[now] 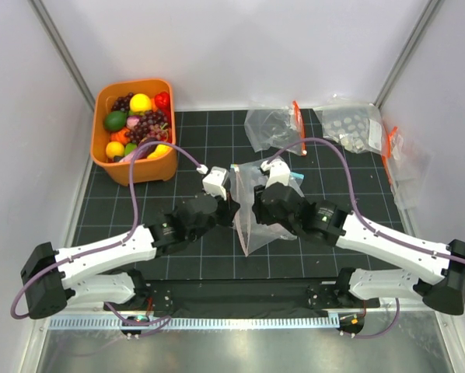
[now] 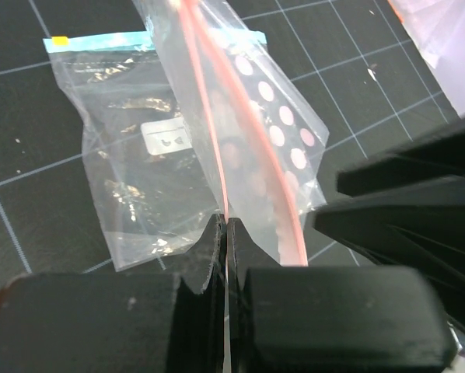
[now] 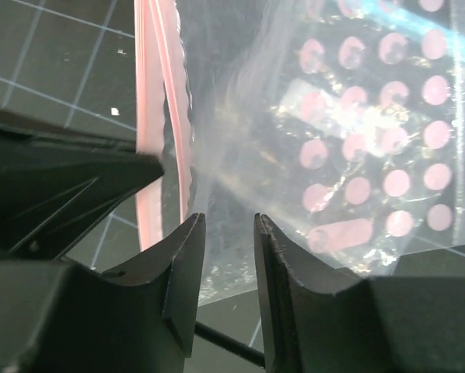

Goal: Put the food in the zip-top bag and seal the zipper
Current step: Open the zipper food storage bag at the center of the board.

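Left end effector (image 2: 226, 225) pinches the zipper (image 2: 205, 116); the right wrist view shows right end effector (image 3: 225, 229) narrowly parted.

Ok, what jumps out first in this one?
The clear bag mid-table, its pink zip strip pinched in the left hand with the right hand open close beside. Then the orange tub heaped with bright toy fruit at the far left corner.
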Tool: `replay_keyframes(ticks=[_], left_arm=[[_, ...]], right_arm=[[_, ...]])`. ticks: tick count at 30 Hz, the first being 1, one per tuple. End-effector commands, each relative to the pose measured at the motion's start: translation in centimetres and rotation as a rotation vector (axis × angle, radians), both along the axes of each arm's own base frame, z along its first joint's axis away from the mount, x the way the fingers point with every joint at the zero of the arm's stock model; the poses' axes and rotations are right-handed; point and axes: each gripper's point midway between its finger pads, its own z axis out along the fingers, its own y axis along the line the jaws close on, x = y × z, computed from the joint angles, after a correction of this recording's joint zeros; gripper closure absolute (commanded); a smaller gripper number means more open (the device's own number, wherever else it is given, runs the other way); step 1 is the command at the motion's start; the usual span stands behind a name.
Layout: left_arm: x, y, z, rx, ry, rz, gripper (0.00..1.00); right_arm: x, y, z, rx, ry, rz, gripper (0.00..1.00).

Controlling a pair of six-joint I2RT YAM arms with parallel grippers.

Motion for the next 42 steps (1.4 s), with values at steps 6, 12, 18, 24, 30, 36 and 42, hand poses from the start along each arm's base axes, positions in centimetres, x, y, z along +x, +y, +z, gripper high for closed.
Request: replay_keyframes(ticks=[6, 12, 18, 24, 30, 36, 42], left_arm=[[-0.2, -1.1, 3.1, -0.082, -0.034, -0.047, 1.00], [-0.2, -0.9, 3.1, -0.072, -0.030, -0.044, 1.00], [-0.3, -0.9, 3.5, -0.083, -0.032, -0.046, 1.00], [-0.4, -0.6, 3.9, -0.093, -0.034, -0.042, 1.00], [-0.2, 0.5, 2.9, -0.049, -0.028, -0.004, 1.00], [-0.1, 1.6, 2.1, -0.009, 0.000, 0.034, 1.00], [-0.5, 4.8, 4.6, 0.033, -0.020, 0.098, 1.00]], right_arm=[[0.2, 0.7, 0.7, -0.028, -0.043, 0.010, 0.55], [-0.9, 2.0, 2.0, 0.070, -0.076, 0.058, 0.49], [-1.0, 2.9, 0.9, 0.033, -0.068, 0.054, 0.49], [0.6, 1.9, -0.7, -0.054, -0.091, -0.046, 0.52], [1.4, 0.6, 0.0, -0.089, -0.139, -0.112, 0.90], [2.1, -0.9, 3.5, -0.165, -0.183, -0.149, 0.99], [2.5, 0.9, 8.1, -0.167, -0.203, -0.090, 0.96]])
